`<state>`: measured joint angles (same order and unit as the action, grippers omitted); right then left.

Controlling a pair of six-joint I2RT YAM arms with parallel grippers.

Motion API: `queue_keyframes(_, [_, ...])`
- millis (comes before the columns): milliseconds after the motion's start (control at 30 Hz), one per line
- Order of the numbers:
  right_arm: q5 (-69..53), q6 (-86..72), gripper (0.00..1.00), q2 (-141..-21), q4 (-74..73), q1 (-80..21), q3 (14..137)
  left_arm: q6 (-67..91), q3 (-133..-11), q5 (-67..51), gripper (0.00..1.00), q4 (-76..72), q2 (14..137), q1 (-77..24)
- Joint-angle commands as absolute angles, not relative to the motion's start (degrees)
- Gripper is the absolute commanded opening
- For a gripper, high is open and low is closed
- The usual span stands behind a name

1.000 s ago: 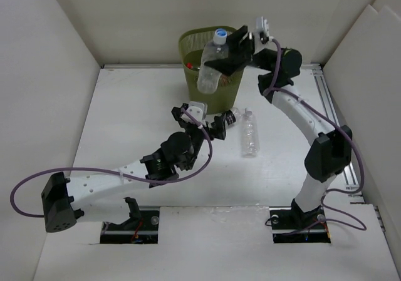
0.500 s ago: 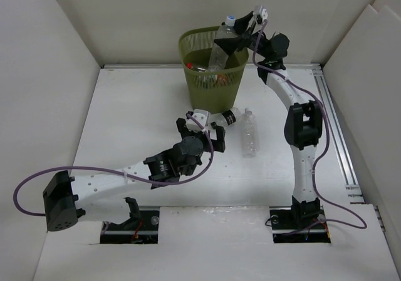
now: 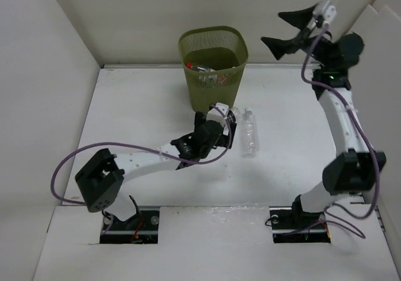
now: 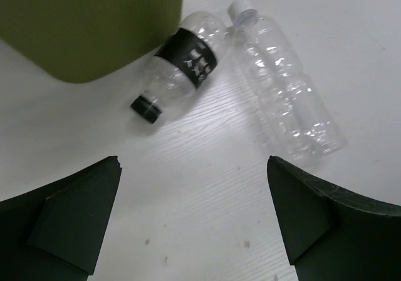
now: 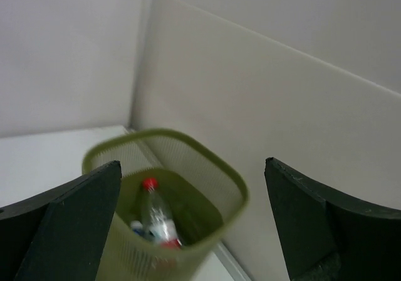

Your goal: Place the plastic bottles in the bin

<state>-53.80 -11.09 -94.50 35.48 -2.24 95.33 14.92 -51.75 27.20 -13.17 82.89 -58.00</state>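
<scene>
Presently the right gripper [image 3: 286,29] stands with its jaws spread wide and nothing between them, raised high to the right of the bin [image 3: 213,88], close to the back wall. Its wrist camera looks down into the bin's mouth, where a red-capped bottle [image 5: 156,215] lies among others (the view is blurred, so their number cannot be told). The left gripper [image 4: 193,163] is likewise spread and empty, hovering low over the table [image 3: 138,118] just in front of the bin. Beyond its fingertips two bottles lie on their sides. One is a black-labelled bottle [image 4: 187,61], its black cap toward the gripper and its base seemingly touching the bin's foot. The other is an unlabelled clear bottle [image 4: 289,102], just beside the first, its white cap next to that bottle's base
</scene>
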Motion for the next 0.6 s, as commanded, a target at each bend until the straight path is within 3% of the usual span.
queue_keyframes(0, [-52.7, 7.5, 1.0, -83.0, 15.6, 1.7, 86.3, 15.4, -61.4, 21.4, 1.0, -12.1, 88.2, -57.9])
queue_keyframes(233, [-32.6, 31.4, 1.0, -69.2, -18.5, 7.4, 82.0, 29.1, -83.5, 18.5, 1.0, 4.5, 104.7, -59.1])
queue_keyframes(433, [-28.7, 34.2, 1.0, -62.7, -22.0, 8.4, 79.9, 37.3, -101.6, 18.3, 1.0, 18.8, 117.5, -59.7])
queue_keyframes(567, [-32.8, 33.6, 1.0, -60.2, -20.8, 10.5, 78.4, 39.5, -109.5, 17.8, 1.0, 23.7, 124.2, -59.7])
